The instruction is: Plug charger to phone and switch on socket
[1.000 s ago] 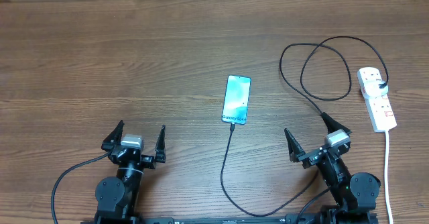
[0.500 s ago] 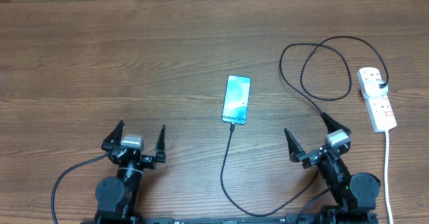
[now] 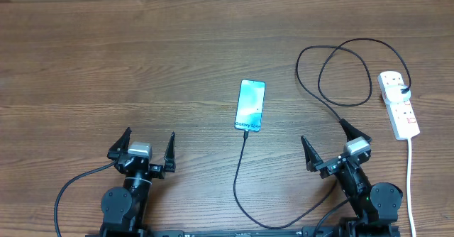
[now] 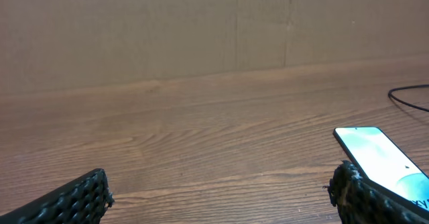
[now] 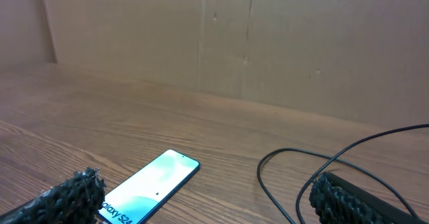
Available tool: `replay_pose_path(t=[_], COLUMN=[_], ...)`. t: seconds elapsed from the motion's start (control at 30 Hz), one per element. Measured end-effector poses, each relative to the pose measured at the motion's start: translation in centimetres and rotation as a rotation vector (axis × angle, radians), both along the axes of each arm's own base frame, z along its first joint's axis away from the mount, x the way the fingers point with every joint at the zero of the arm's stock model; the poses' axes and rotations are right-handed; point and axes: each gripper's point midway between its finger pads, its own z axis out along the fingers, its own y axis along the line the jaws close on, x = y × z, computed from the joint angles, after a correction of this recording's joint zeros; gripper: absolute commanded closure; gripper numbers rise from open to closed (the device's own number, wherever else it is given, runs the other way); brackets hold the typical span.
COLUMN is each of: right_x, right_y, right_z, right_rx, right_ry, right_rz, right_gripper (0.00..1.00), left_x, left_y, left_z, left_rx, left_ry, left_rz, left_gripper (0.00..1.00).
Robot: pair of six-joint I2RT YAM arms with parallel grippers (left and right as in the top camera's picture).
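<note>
My left gripper (image 3: 149,139) stands spread wide with nothing between its fingers, well above the brown wood-grain table (image 3: 106,59). My right gripper (image 3: 324,132) is spread just as wide and also holds nothing.

Between the two arms, a little farther out, lies the slim rectangular phone with the light blue-teal screen (image 3: 250,106), flat and face up. Its long axis runs away from me, leaning slightly right at the far end. The white "Galaxy" band is at the short edge nearest me.

The long thin black charger cable (image 3: 236,174) reaches that near edge. I cannot tell if its tip is fully seated. From there it curves back toward my base, passes by my right gripper, and loops widely on the far right.

It ends at the far end of the white elongated power strip (image 3: 399,103). The strip lies well right of the phone, its long axis also near-to-far, its white cord (image 3: 410,173) trailing toward me.
</note>
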Motion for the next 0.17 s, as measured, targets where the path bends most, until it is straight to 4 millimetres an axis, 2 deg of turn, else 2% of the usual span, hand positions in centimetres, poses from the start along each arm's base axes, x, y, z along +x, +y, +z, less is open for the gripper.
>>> replay_pose_path(t=[0.17], right_x=[0.0], right_y=[0.0], right_z=[0.0], right_rx=[0.0], right_ry=[0.0], right_rz=[0.0], right_gripper=[0.0], left_x=[0.0], left_y=[0.0], left_z=[0.0], left_rx=[0.0], left_ry=[0.0], left_rz=[0.0], left_gripper=[0.0])
